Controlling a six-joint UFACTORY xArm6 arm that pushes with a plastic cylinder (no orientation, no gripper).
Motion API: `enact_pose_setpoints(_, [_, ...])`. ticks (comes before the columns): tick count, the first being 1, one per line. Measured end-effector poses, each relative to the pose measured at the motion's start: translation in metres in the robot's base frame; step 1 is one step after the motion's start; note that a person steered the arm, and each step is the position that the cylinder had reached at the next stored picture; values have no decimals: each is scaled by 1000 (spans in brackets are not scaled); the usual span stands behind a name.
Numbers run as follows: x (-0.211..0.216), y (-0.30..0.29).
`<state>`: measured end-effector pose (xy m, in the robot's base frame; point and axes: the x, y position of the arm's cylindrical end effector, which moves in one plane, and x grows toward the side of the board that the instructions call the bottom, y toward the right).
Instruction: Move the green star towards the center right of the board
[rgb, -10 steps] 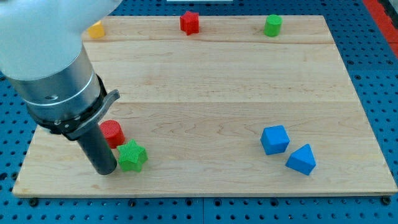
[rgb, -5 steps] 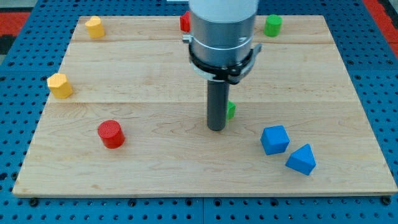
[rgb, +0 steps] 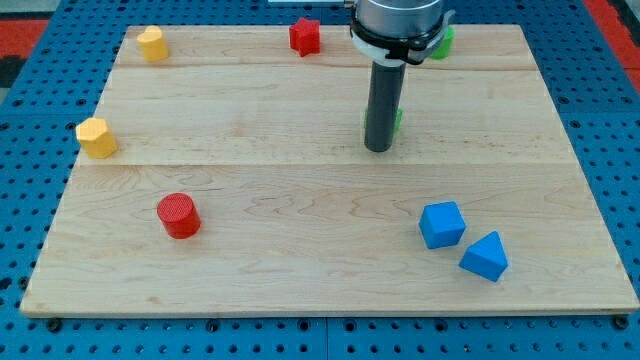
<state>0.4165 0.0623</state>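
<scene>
Where blue pegboard shows, wooden board

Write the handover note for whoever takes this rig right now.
My tip is down on the board, right of centre, against the green star, which is mostly hidden behind the rod; only slivers show at the rod's left and right edges.
Done: nothing that can be counted finished. The star sits above mid-height and short of the right side.
Left: push it toward the view's right, and slightly down, to centre right.
Nearby: two blue blocks at lower right, a green block at the top edge.
</scene>
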Motion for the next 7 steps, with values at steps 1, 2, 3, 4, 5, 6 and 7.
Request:
enact_pose_setpoints(1, [-2, 8])
enact_pose_setpoints(2, [-9, 36])
enact_pose_setpoints(3, [-5, -4])
enact_pose_setpoints(4, [-30, -24])
enact_pose_setpoints(5, [-48, 12])
enact_pose_setpoints(6, [-38, 57])
enact_pose_setpoints(7, [-25, 56])
